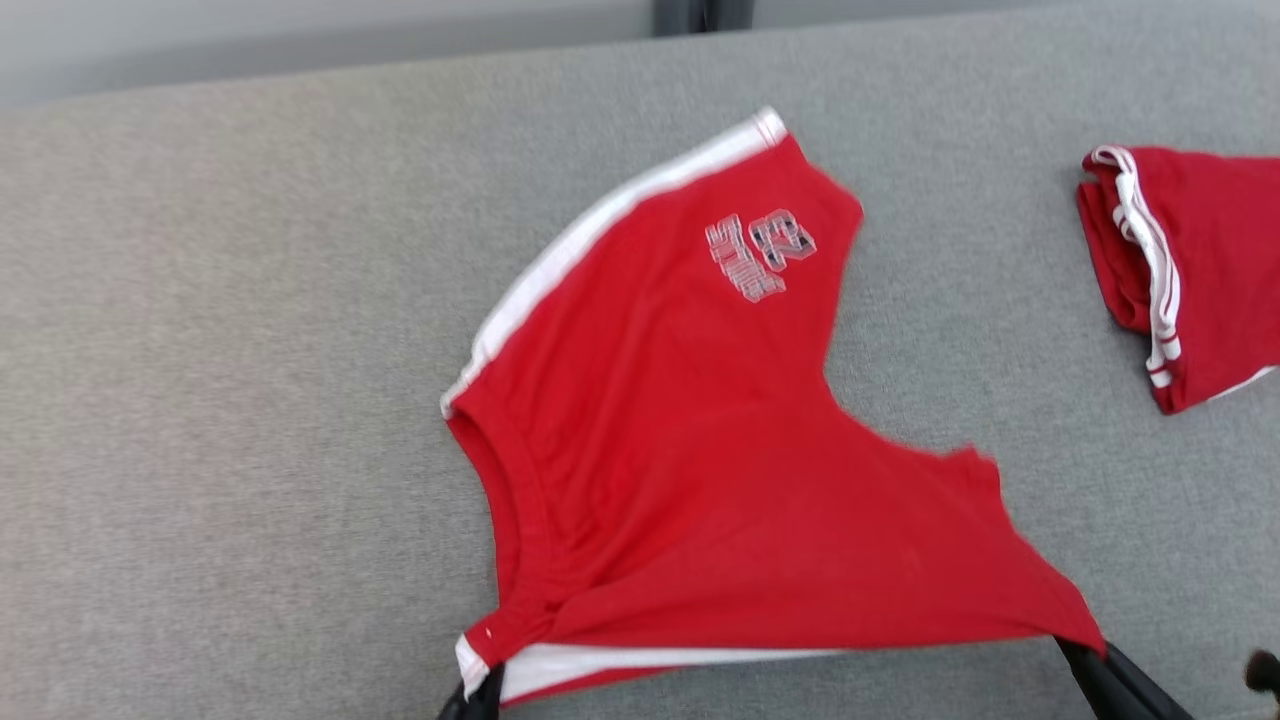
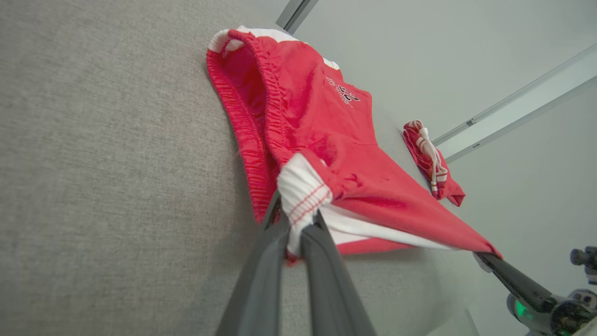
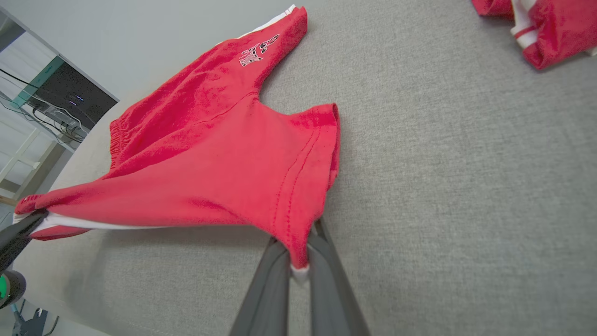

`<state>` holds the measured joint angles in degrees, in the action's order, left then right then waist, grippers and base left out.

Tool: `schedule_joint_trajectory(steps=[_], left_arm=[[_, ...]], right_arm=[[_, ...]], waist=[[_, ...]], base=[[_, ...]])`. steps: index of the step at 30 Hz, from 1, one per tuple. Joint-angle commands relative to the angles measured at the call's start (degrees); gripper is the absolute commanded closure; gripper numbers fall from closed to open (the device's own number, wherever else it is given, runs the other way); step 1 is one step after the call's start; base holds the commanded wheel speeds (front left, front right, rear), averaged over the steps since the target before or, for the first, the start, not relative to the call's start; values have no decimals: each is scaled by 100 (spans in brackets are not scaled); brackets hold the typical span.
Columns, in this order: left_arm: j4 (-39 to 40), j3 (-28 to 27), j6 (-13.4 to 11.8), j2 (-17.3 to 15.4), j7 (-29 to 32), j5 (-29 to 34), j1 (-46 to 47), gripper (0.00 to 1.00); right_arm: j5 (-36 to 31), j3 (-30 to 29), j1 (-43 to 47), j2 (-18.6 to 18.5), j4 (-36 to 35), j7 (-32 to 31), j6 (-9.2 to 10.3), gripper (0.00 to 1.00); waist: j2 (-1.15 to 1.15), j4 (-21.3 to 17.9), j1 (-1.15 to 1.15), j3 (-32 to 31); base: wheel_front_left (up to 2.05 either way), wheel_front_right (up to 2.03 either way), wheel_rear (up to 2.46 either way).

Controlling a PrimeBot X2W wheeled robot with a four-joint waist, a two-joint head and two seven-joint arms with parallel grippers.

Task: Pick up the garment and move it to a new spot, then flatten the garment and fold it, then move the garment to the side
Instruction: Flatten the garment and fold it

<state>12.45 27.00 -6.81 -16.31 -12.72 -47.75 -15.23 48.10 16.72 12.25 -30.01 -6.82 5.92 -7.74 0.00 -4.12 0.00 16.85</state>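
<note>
**Shorts held taut at both near corners, flattening step**

Left claw [image 2: 294,224] is clenched on the waistband corner. Shorts [image 1: 680,450] sit mid-tabletop [image 1: 200,400], with the near edge raised and the rest lying down. Waist faces left, legs point right, and the far leg splays up-right. Long axis runs left-right along the stretched edge. Right claw [image 3: 298,261] is clenched on the near leg's hem. I'd keep the tension even, lower both claws together and draw the shorts back so the far leg straightens. Folded pair [image 1: 1200,270] sits far right, well apart.

Blurred, unreadable: print [image 1: 760,255] on shorts [image 1: 700,450]. Cut by right edge: second red garment [image 1: 1205,270].
</note>
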Motion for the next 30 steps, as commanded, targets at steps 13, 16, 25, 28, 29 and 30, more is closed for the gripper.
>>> schedule_joint_trajectory(steps=[13,16,25,28,29,30], left_arm=[[477,-328,-522,197,854,-153,1765,100],[132,-376,-588,298,1014,-113,2392,100],[-1976,-304,-443,942,1265,-191,4391,100],[-2577,-171,-368,1026,1320,-142,4725,100],[-2758,-149,-324,1057,1325,-162,4815,100],[-2904,-96,-271,1083,1313,-150,4905,100]], right_arm=[[-608,-416,-2524,394,-386,-1634,25,100],[-516,-292,-3314,521,73,-1861,25,100],[-624,383,-5487,537,2228,-2299,25,100],[-643,574,-5856,612,2758,-2232,25,100],[-665,650,-5962,627,2918,-2239,25,100],[-694,717,-6071,625,3045,-2226,25,100]], waist=[[0,546,0,536],[0,699,0,764],[0,1233,0,1111],[0,1264,0,1143],[0,1268,0,1149],[0,1268,0,1165]], base=[[0,0,0],[0,0,0],[0,0,0],[0,0,0],[0,0,0],[0,0,0]])
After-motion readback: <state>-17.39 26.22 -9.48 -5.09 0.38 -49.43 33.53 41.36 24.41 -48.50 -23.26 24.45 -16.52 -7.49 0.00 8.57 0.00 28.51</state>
